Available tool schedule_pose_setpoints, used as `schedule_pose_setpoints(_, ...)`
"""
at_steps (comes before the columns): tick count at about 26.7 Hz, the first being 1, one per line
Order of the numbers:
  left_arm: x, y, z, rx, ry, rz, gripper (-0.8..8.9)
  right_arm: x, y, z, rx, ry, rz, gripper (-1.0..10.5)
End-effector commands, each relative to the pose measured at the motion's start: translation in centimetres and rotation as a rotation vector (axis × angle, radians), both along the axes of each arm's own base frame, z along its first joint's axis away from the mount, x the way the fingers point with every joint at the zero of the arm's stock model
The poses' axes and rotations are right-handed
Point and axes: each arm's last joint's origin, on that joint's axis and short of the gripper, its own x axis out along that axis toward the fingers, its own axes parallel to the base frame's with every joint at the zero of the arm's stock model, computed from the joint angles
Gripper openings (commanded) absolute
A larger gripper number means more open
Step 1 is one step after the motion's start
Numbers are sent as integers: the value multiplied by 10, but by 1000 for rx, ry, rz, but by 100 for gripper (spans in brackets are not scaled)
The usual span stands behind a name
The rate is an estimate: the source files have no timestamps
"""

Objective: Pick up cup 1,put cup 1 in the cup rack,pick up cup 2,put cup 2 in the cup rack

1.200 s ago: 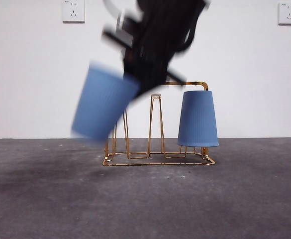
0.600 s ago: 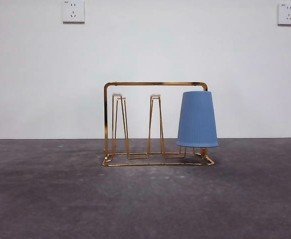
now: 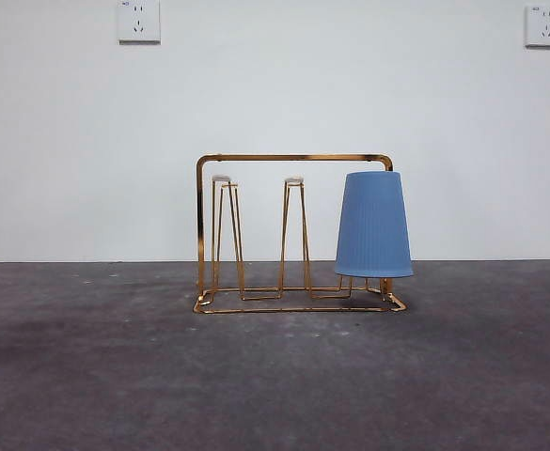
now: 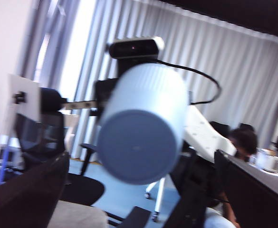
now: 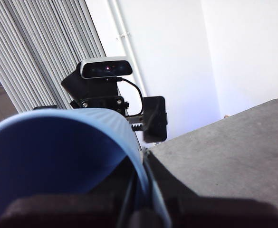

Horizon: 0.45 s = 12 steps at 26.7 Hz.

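**Rack** (image 3: 293,158): gold wire, tall arched handle, upright hairpin pegs with pale tips. It stands on the grey desk (image 3: 275,385) before a white wall (image 3: 68,141). In the front view the pegs at the handle's left end and at its middle are bare.

**Cup 1** (image 3: 374,225): blue, ribbed. It sits upside down over the peg at the rack's right end in the front view, mouth down, its rim just above the rack's base wire.

**Cup 2** (image 4: 141,123): blue, same make. It is off the rack and out of the front view, held in the air on its side. The left wrist view faces its closed base; the right wrist view looks across its open mouth.

**Right gripper** (image 5: 141,190): fingers clenched on cup 2's wall at the rim, one inside the mouth and one outside. It is clear of the rack and not in the front view.

**Left gripper** (image 4: 124,190): fingers released and spread, nothing between them. It faces cup 2 from near by, away from the rack and out of the front view.

**Sockets** (image 3: 139,21): two white wall plates, high above the rack, one to each side.
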Motion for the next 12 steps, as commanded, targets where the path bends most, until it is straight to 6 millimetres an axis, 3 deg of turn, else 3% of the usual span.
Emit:
schedule_pose_setpoints(1,2,-7,-2,-6,7,-24,545,3,2,0,6,5,5,-11)
schedule_pose_setpoints(12,8,-20,-3,-41,1,-24,544,8,7,-4,-3,23,34,-11)
